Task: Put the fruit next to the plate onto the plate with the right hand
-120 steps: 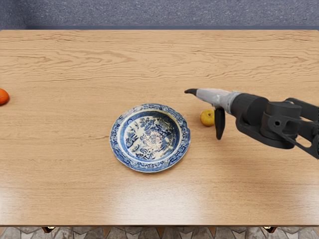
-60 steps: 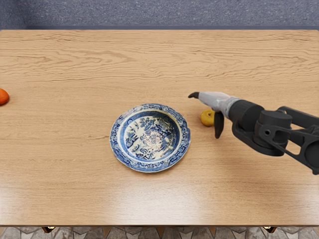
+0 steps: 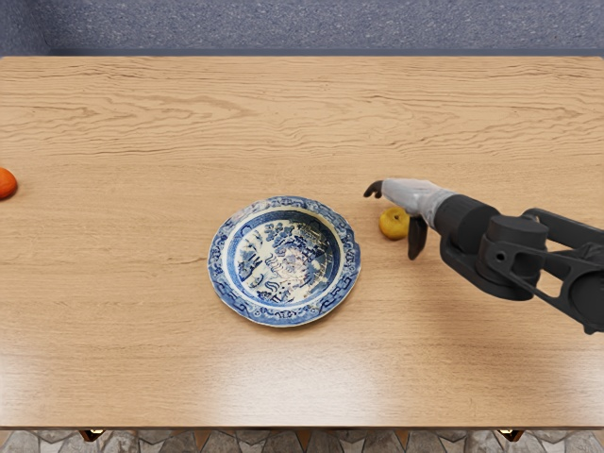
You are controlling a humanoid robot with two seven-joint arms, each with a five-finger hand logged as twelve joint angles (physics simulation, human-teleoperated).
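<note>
Wooden worktop (image 3: pixel 283 113) carries the fruit (image 3: pixel 394 223) just right of the plate (image 3: pixel 215 257). Right robot hand (image 3: pixel 412 200) cups around it, fingers (image 3: pixel 416 243) apart; a hasty close could nudge it rolling away.

We see a small orange fruit (image 3: pixel 5 183) at the left edge of the wooden table (image 3: pixel 142 113), half cut off.

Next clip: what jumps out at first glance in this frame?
A blue-and-white patterned plate sits in the middle of the wooden table, and nothing lies on it. Just to its right is a small yellow fruit, with the right hand open close by it and its dark arm entering from the right edge. An orange fruit peeks in at the far left edge.
</note>
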